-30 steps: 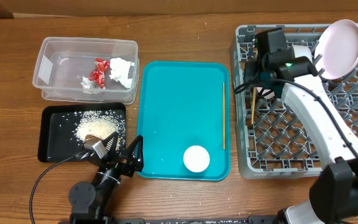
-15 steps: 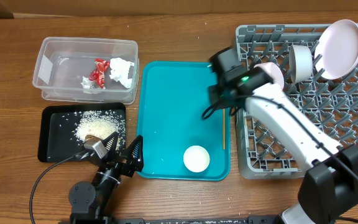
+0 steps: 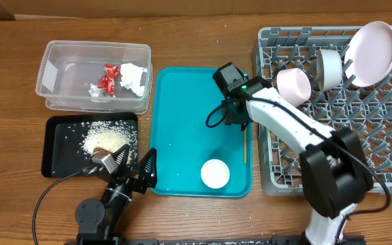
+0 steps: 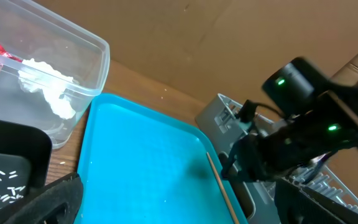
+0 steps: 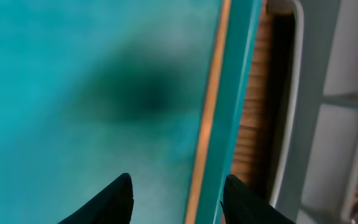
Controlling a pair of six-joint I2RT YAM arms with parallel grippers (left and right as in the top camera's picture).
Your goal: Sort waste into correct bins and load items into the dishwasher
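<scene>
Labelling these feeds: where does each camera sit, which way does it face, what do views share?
Overhead: above the table, looking straight down; left arm, right arm show.
Left wrist: low at the near edge, facing across the teal tray; left pincer tips at bottom.
Right wrist: close above the chopstick, facing down; right pincer tips at bottom.
Shared: all three show the chopstick.

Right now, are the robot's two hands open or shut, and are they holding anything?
Left gripper: open, holding nothing.
Right gripper: open, fingers either side of the chopstick, not gripping it.
</scene>
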